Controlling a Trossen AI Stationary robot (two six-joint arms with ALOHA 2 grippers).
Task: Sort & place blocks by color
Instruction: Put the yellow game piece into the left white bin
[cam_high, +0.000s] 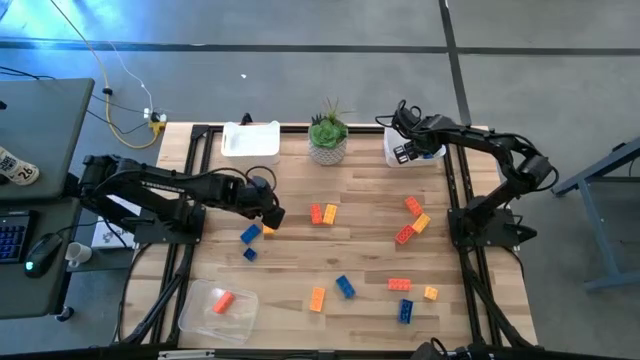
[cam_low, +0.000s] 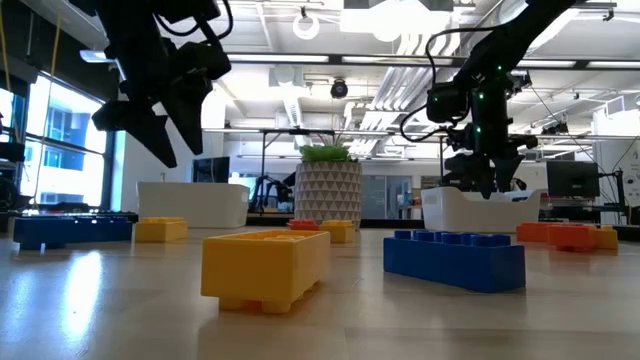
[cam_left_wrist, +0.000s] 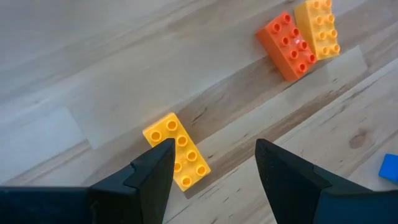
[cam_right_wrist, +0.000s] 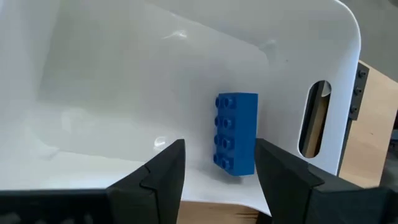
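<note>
The right tool (cam_right_wrist: 217, 165) hangs over the white tray (cam_right_wrist: 124, 93) at the bench's far right corner, fingers spread and holding nothing, with one blue block (cam_right_wrist: 236, 133) lying flat inside that tray. The left tool (cam_left_wrist: 211, 163) is released too, hovering well above a yellow block (cam_left_wrist: 179, 151) on the bench (cam_high: 360, 200), near an orange block (cam_left_wrist: 287, 45) and another yellow block (cam_left_wrist: 318, 27) that touch side by side. More red-orange, yellow and blue blocks lie scattered over the wood, and one orange block (cam_high: 223, 301) sits in the clear tray (cam_high: 196, 310) at the near left.
</note>
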